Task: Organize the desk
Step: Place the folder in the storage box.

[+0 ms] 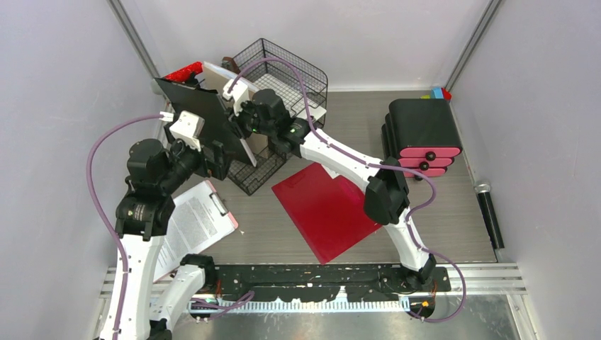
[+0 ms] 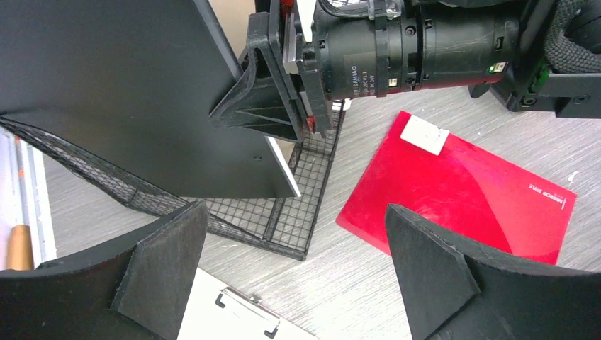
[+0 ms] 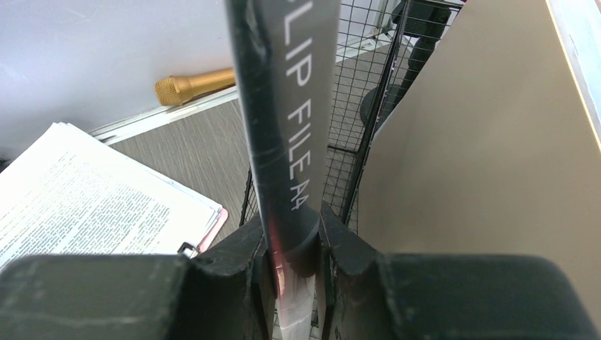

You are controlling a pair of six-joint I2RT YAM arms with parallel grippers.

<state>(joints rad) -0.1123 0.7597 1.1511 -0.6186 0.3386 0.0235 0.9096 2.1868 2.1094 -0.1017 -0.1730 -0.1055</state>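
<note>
Pale lilac-grey walls [image 1: 64,106] closed in the grey wood-grain desk [image 1: 439,227], which in the top view spread from the metal rail [image 1: 496,278] at the front to the back wall. A black wire-mesh tray rack [image 1: 283,67] stood at the back left, and a black drawer unit with pink fronts [image 1: 422,131] stood at the back right. A flat red plastic folder [image 1: 326,209] lay mid-desk. A pink clipboard bearing printed sheets [image 1: 198,219] lay by the left arm, and a black cylindrical microphone [image 1: 490,212] lay along the right wall. The right arm extended across to the rack. There the right gripper [image 1: 237,127] held a flat black clip file [image 1: 198,113] tilted on edge over the rack's front. The left gripper [image 1: 216,152] hovered just beside it.

From the left wrist, the left gripper's black fingers [image 2: 163,262] stood spread wide with nothing between them, above the rack's mesh floor and the clipboard's metal clip [image 2: 244,312]. Ahead, the right gripper clamped the file's edge near its lower corner. The red folder carried a small white label [image 2: 424,134] and lay just beside the rack; whether the two touched could not be told.

From the right wrist, the right gripper's fingers [image 3: 241,262] were clenched on the file's spine, whose white lettering showed "FILE A4". The printed sheets lay at the left on the desk. Beyond them a gold cylindrical object [image 3: 195,85] lay against the wall. A flat tan board [image 3: 482,177] filled the right side beside the mesh.
</note>
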